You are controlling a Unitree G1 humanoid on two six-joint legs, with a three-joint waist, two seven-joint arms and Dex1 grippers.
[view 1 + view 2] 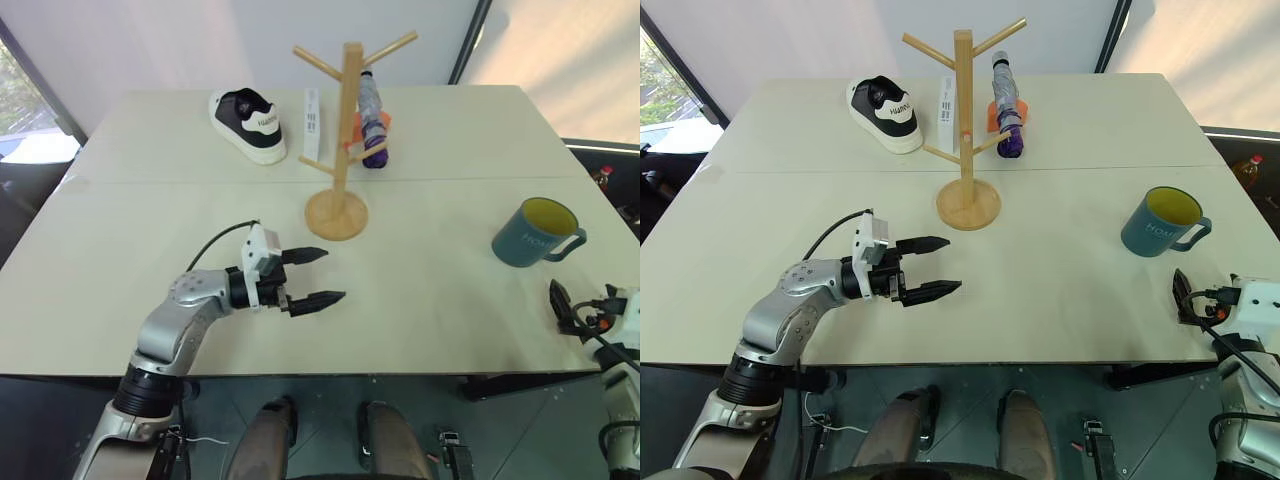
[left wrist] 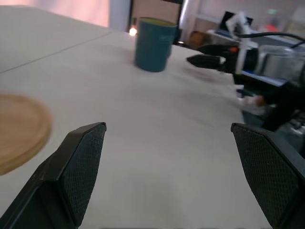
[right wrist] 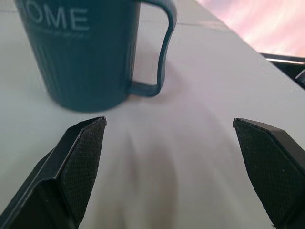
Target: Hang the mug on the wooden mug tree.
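The dark teal mug with a yellow inside stands upright on the right side of the table, handle toward the right edge. The wooden mug tree stands at mid-table on its round base; its pegs are bare. My left gripper hovers open over the table, in front of and a little left of the tree's base, pointing right toward the mug. My right gripper is open at the table's front right corner, just short of the mug and its handle, holding nothing.
Behind the tree lie a black-and-white shoe, a white remote and a folded purple umbrella. A seam runs across the table. The front edge passes close under both grippers.
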